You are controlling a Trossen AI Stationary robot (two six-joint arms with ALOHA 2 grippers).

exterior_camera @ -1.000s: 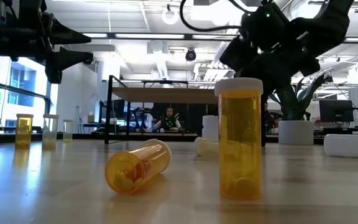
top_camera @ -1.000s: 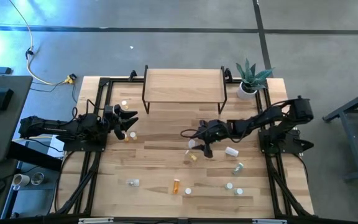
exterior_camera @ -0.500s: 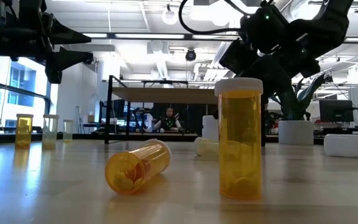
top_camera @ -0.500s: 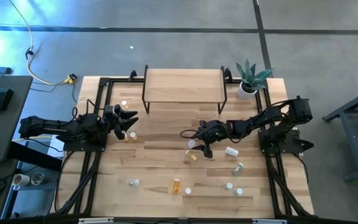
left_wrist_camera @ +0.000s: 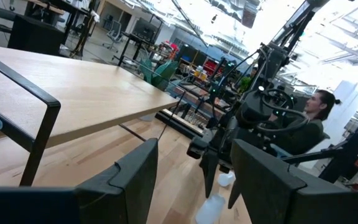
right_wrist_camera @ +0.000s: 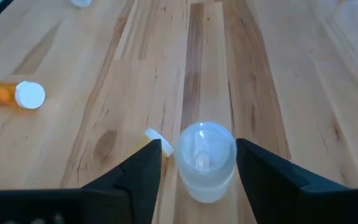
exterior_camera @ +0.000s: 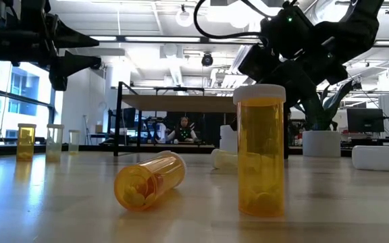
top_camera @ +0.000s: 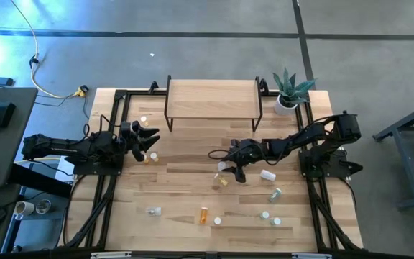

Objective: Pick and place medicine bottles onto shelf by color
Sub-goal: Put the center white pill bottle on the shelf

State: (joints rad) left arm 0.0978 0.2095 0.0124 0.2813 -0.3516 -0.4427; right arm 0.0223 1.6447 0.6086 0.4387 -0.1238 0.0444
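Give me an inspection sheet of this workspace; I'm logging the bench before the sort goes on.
Surface: wooden table, no spills seen.
Job's things: shelf bare; bottles scattered, one orange bottle upright, another orange one lying.
Clutter: potted plant at far right corner.
Claws: right claw open around a white bottle; left claw open, empty, at left edge.
Cables: yellow cable on floor.
Surroundings: seated person behind.
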